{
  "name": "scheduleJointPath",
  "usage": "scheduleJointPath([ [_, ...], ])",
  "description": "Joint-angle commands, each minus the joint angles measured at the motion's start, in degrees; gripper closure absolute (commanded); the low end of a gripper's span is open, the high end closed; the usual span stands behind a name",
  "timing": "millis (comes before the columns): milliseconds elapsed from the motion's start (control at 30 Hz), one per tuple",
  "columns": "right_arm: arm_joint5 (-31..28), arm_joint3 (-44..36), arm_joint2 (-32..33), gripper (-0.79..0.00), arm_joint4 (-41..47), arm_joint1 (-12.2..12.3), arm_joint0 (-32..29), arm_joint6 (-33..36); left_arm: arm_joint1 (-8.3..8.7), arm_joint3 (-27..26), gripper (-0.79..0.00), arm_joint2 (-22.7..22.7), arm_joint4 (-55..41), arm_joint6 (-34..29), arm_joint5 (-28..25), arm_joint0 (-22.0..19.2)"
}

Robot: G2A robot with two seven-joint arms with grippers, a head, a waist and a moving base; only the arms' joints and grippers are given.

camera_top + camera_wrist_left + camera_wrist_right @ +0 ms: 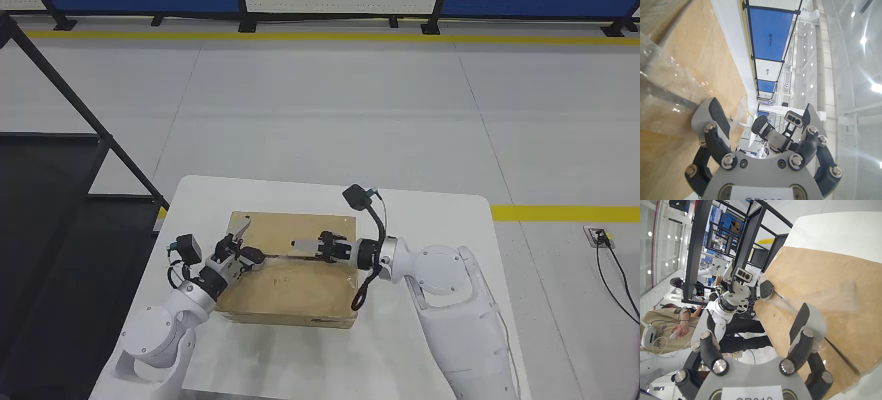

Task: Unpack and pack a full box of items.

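Glossy white shells cover the left arm (pixel 160 335) and right arm (pixel 450 285), lower frame. Left tool (pixel 762 115) and right tool (pixel 753 330): grey plates, black textured pads (pixel 719 113), silver screws (pixel 729 160); a black cable (pixel 378 215) curls mid-frame.

Closed cardboard box (pixel 290 285) on white table (pixel 420 215); left tool (pixel 246 250), right tool (pixel 302 244) above box top, facing each other.

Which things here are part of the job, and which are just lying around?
Job: closed brown cardboard box, clear tape on its seam, left gripper and right gripper at its top, jaws open.
Lying about: black metal frame beside the white table, black cable on the floor.
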Motion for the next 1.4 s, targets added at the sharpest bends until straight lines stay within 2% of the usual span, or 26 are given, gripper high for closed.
scheduleJointPath([
  [0,1.2,-0.2,0.6,-0.785,1.1,0.3,-0.3,0.5,-0.02,-0.3,-0.785,0.2,0.1,-0.1,0.0,0.1],
  [367,3.8,-3.6,2.3,-0.785,3.0,2.0,-3.1,2.1,-0.20,-1.6,-0.785,2.5,1.2,-0.8,0.3,-0.4],
  [933,1.0,-6.8,5.2,-0.785,8.2,4.6,-8.3,2.7,-0.93,-2.5,-0.785,8.7,3.9,-1.5,1.2,-3.5],
  [1167,4.7,-3.2,4.2,-0.785,10.0,5.5,-6.1,6.5,-0.93,-3.3,-0.785,8.1,3.8,-1.2,1.0,-2.9],
  [1367,7.4,1.2,2.5,-0.785,10.8,5.9,-3.0,7.0,-0.97,-3.4,-0.785,7.9,3.7,-0.9,1.0,-2.7],
])
